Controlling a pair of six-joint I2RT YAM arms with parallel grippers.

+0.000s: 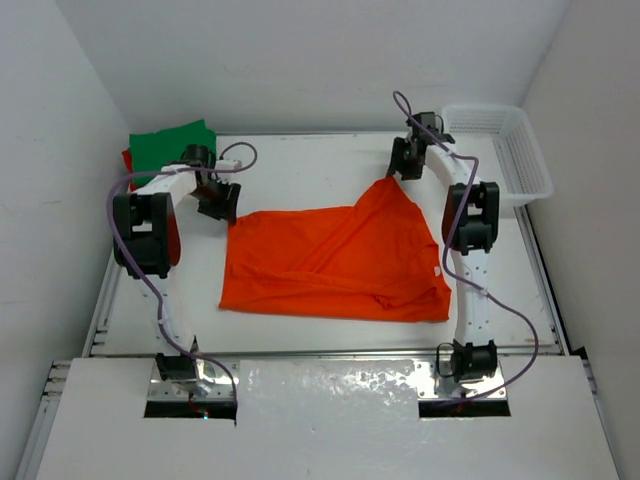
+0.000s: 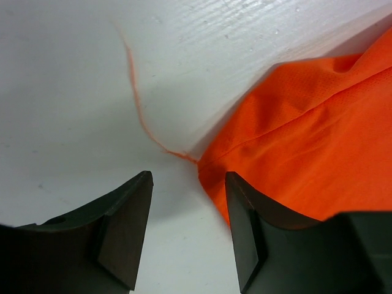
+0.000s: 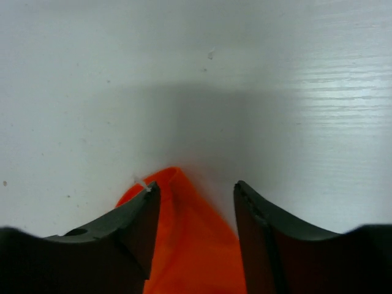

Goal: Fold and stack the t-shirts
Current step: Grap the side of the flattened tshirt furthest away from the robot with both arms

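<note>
Orange t-shirt (image 1: 340, 262) spread on table (image 1: 310, 175), white mesh basket (image 1: 530, 165) far right, apart

This is a robot lab's test cell, not a home. Plain white walls (image 1: 300, 60) box in a bare white tabletop (image 1: 300, 170) edged with metal rails (image 1: 100, 310). A left arm (image 1: 150, 230) and a right arm (image 1: 470, 215) are bolted at its near edge, with purple cables (image 1: 120, 195) looping along them. An orange t-shirt (image 1: 330, 265) lies on it, and a white basket (image 1: 520, 160) sits in the far right corner.
</note>
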